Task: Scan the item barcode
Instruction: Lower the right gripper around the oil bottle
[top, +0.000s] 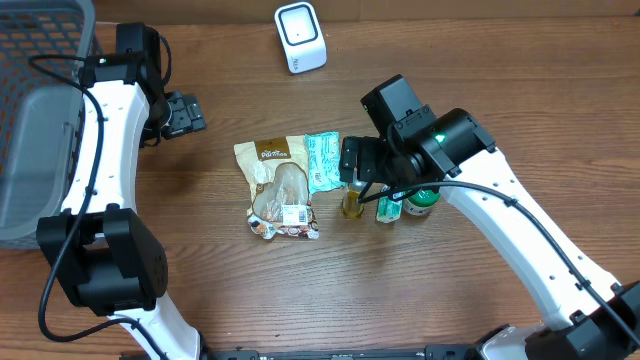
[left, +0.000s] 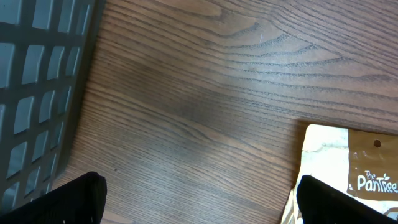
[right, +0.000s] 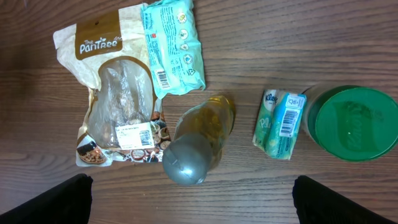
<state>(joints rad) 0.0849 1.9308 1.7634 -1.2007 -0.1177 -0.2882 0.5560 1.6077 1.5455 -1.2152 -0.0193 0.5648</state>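
Mid counter (top: 500, 60): snack bag (right: 115, 93) lies flat; bottle (right: 202, 137), likely the item, stands upright just beside it, long axis vertical, straight under right arm (top: 500, 195), its jaws spread, empty. Jaws of left arm (top: 100, 130) spread too, well apart; right nearer. Far edge: scanner (top: 300, 38).

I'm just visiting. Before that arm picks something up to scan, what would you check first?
1. Right gripper open: ok.
2. Left gripper open, holding nothing: ok.
3. Small grey-capped bottle of yellow liquid sits between the right fingers in the wrist view: ok.
4. Bottle's barcode found: not ok, none shows.
5. Clearance from the brown clear-windowed snack pouch: cannot tell, its edge looks very close to the cap.
6. White box-shaped scanner unobstructed: ok.
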